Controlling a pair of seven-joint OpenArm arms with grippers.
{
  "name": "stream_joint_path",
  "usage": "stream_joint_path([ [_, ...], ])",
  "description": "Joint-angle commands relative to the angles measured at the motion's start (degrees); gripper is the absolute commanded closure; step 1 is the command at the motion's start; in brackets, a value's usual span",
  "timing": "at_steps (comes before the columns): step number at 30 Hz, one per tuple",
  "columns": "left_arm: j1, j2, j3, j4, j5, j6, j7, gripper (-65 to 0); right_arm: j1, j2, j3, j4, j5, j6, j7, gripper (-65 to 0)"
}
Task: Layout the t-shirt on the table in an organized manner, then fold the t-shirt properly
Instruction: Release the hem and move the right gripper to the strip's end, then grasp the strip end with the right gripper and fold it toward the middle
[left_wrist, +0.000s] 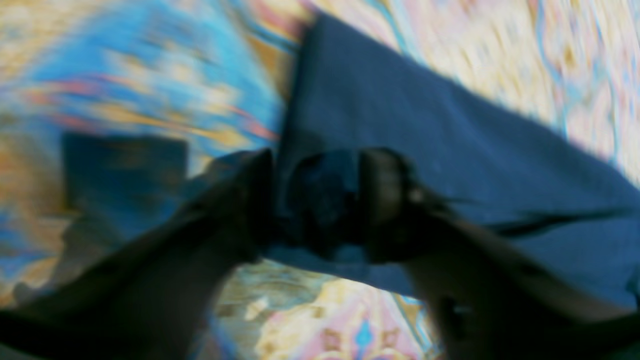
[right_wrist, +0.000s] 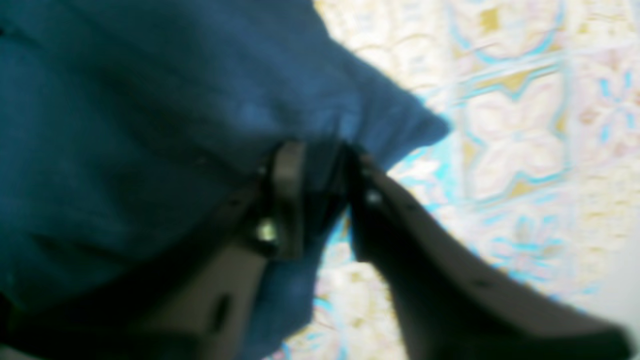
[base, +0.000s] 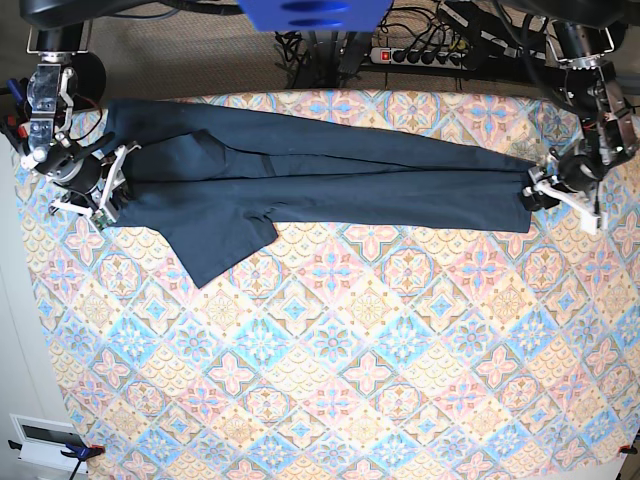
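Observation:
The dark navy t-shirt (base: 320, 165) lies stretched in a long band across the far part of the tile-patterned table (base: 330, 380), with one flap hanging toward the front left. My left gripper (base: 540, 190) is at the shirt's right end. In the blurred left wrist view its fingers (left_wrist: 380, 195) stand apart with a wad of fabric (left_wrist: 450, 140) between them. My right gripper (base: 105, 190) is at the shirt's left end. In the right wrist view its fingers (right_wrist: 287, 195) are parted a little, with the cloth (right_wrist: 150, 125) lying in the gap.
A power strip and cables (base: 420, 50) run behind the table's far edge, beside a blue part (base: 315, 12) at top centre. A white device (base: 45, 440) sits off the table's near left corner. The patterned cloth spreads wide in front of the shirt.

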Motion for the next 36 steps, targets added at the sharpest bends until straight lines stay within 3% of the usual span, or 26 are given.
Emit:
stream_joint_path([
  [1,-0.4,0.1,-2.2,1.0,-0.7,-0.2,-0.8,-42.2,0.9,1.6,2.6,2.6,0.7,-0.4,1.5,-21.7],
  [3,-0.6,2.3,-6.2,1.2,-0.8,-0.3,-0.8,-45.8,0.8,1.5,5.6,5.1,0.7,-0.4,1.5,-23.6],
  [6,-0.8,5.2,-12.1,1.2,-2.8,-0.3,-0.8,-42.6,0.9,1.2,7.7,8.8,1.0,-0.4,1.5,-22.3],
  [9,-0.9,6.0,-12.9,1.2,-6.4,-0.3,-0.8,-39.0,1.7,-0.7,7.0,9.0,1.0,-0.4,1.1,-22.1],
  [16,-0.4,6.1,-12.9,1.8,-10.9,-0.3,-0.8,-33.2,18.5,-2.9,-8.8,2.4,0.7,-0.4,-5.7,-22.2],
  [22,1.0,6.1,-12.9,5.0,-10.7,-0.3,-0.8,-31.8,29.3,-6.1,-15.5,-10.1,0.7,-0.4,-6.0,-22.5],
  [26,2.3,6.1,-12.9,7.0,-10.7,-0.3,-0.8,-31.8,31.6,-7.8,-16.7,-19.3,0.6,-0.4,-3.7,-22.6],
  [36,2.6,6.0,-12.9,7.8,-10.7,-0.3,-0.8,-31.8,33.1,-7.8,-16.8,-35.2,0.6,-0.4,3.4,-22.7],
])
